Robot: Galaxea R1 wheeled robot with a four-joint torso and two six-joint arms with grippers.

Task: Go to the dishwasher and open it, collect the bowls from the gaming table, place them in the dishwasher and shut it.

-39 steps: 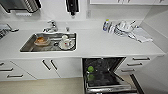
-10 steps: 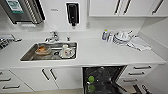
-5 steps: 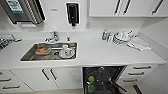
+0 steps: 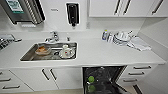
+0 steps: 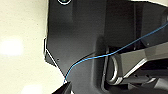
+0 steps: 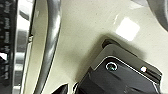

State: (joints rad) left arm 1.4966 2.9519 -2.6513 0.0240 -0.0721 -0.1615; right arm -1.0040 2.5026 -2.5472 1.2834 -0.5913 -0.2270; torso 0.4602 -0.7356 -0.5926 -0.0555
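Faced built-in dishwasher with dark open interior (image 4: 103, 80) below white countertop (image 4: 100, 53), bar handle (image 6: 48, 42) alongside right wrist; claw states impossible to determine.

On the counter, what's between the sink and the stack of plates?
In the head view, the counter is bare between the sink and the stacked plates; two small bottles stand beside the plates.

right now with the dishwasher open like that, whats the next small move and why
Probably back away from the counter and turn toward the gaming table. The dishwasher under the counter already stands open, its dark interior showing with green items inside, so the opening step looks done. The dishes in the sink and the stack beside the bottles aren't the task's bowls.
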